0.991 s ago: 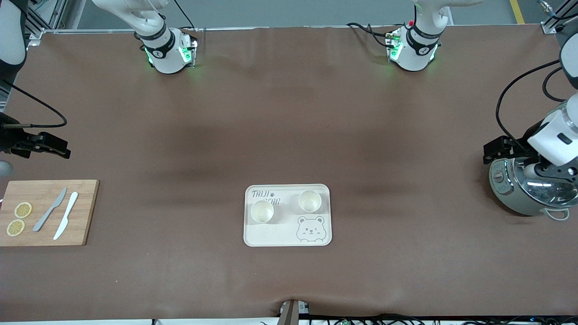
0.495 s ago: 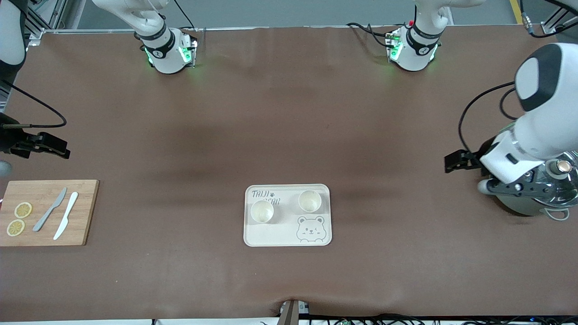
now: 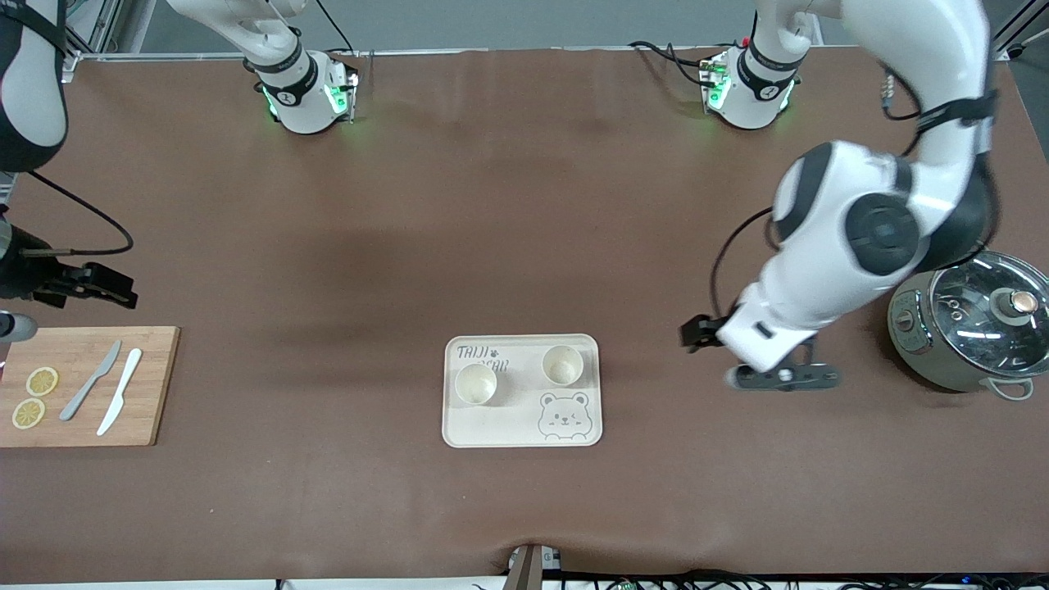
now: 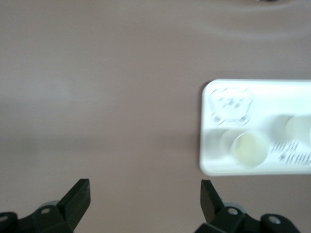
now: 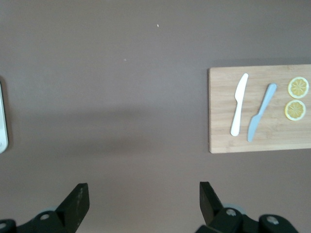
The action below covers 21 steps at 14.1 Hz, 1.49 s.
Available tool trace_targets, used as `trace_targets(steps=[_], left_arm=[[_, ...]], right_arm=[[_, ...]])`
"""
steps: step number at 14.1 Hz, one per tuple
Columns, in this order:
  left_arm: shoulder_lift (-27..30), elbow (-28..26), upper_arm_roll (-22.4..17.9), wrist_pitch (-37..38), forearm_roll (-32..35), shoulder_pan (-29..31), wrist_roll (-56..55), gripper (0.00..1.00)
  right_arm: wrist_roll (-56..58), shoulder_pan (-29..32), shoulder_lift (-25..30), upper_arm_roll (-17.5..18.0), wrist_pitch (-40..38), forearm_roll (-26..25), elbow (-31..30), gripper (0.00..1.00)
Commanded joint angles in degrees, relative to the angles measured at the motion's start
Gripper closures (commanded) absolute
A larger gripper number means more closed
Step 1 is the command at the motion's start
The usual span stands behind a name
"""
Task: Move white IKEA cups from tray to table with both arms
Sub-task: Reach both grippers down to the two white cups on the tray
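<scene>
Two white IKEA cups (image 3: 476, 383) (image 3: 562, 365) stand upright and apart on the cream bear tray (image 3: 492, 426) in the middle of the table. My left gripper (image 3: 783, 378) hangs open and empty over bare table between the tray and the pot. In the left wrist view my left gripper (image 4: 145, 199) is open, with the tray (image 4: 272, 92) and both cups (image 4: 250, 148) (image 4: 299, 127) off to one side. My right gripper (image 3: 90, 298) is at the right arm's end of the table, by the cutting board. In the right wrist view my right gripper (image 5: 143, 199) is open and empty over bare table.
A steel pot with a glass lid (image 3: 975, 328) stands at the left arm's end. A wooden cutting board (image 3: 147, 385) with two knives (image 3: 90, 381) (image 3: 120, 403) and two lemon slices (image 3: 41, 381) lies at the right arm's end, also in the right wrist view (image 5: 218, 121).
My left arm has swung from over the pot toward the tray. My right arm has shifted slightly. The cups and the tray have not moved.
</scene>
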State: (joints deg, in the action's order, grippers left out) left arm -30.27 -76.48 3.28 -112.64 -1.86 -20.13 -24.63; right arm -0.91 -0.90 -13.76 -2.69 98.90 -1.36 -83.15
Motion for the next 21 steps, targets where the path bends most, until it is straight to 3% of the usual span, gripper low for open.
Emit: trace_targets(steps=[1, 4, 7, 9, 13, 21], left_arm=[[-5.4, 3.3, -1.1, -4.1, -0.6, -3.8, -5.2, 0.00], [-9.4, 4.2, -1.3, -5.0, 0.0, -6.5, -8.0, 0.00], [-13.0, 4.0, -3.0, -5.1, 0.1, -9.6, -9.8, 0.00], [-14.5, 3.8, -3.9, -5.1, 0.3, -11.8, -11.8, 0.00], [-16.4, 3.7, -4.5, -7.3, 2.7, -14.2, -16.5, 0.00], [-19.4, 3.7, -4.6, -12.3, 4.4, -15.1, -18.4, 0.00]], right_arm=[[-8.9, -3.0, -1.4, 0.2, 1.7, -0.4, 0.9, 0.00], [-18.0, -6.8, -2.8, 0.4, 3.6, 0.4, 0.5, 0.00], [-19.9, -12.0, -4.8, 0.2, 6.2, 12.1, 0.7, 0.00], [-21.8, -14.7, -6.9, 0.4, 13.1, 12.1, 0.7, 0.00], [-26.0, -21.5, -12.1, 0.2, 19.7, 11.8, 0.7, 0.00], [-31.1, -28.0, -22.3, 0.2, 26.1, 10.6, 3.2, 0.00]])
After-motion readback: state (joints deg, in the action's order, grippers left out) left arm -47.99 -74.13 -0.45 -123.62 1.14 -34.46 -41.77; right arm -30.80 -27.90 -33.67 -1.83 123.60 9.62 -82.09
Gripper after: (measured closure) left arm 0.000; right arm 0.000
